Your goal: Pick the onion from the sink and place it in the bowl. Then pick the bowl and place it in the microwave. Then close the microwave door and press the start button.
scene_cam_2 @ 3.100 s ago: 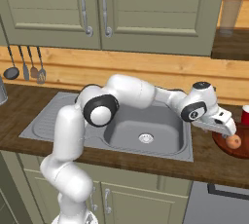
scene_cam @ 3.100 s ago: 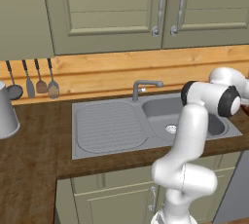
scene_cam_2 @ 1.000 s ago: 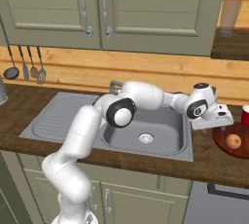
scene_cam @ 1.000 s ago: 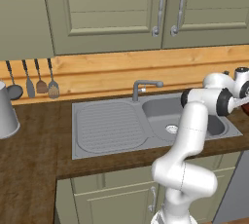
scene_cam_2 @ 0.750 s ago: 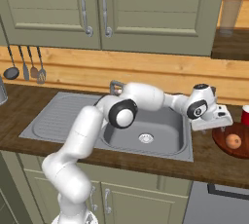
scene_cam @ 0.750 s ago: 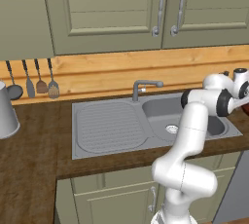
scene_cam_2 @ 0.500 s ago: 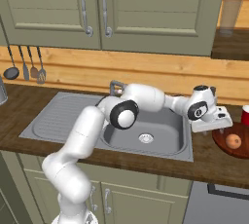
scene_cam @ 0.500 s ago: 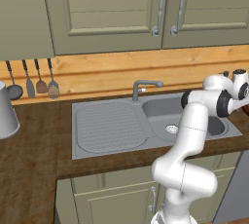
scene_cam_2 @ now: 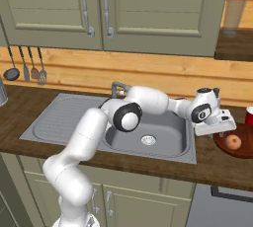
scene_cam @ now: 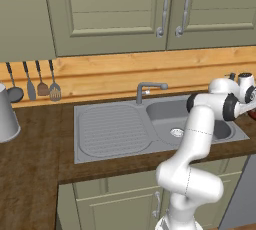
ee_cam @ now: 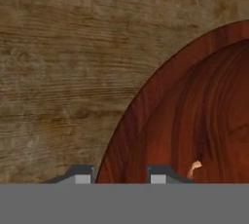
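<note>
On the tabletop (scene_cam_2: 207,164) right of the sink (scene_cam_2: 148,139) sits one bowl (scene_cam_2: 222,147), reddish-brown and shallow, with one onion (scene_cam_2: 233,142) lying inside it. The right base view cuts the bowl off at the frame edge. One gripper (scene_cam_2: 223,125) hangs at the bowl's left rim, with one fingertip (ee_cam: 81,175) outside the rim over bare wood and the other just inside it. The fingers stand part-way apart with the rim between them; whether they are pressing on it cannot be told. A small tan sliver of the onion peeks up beside the inner fingertip in the hand view.

One faucet (scene_cam: 148,90) rises behind the basin, and its base is partly hidden by the arm in the right base view. Four utensils (scene_cam: 31,80) hang on the wall rail at left. One grey container (scene_cam: 7,116) is cut off at the left edge of the left base view. One red cup (scene_cam_2: 248,116) is clipped at the right edge of the right base view.
</note>
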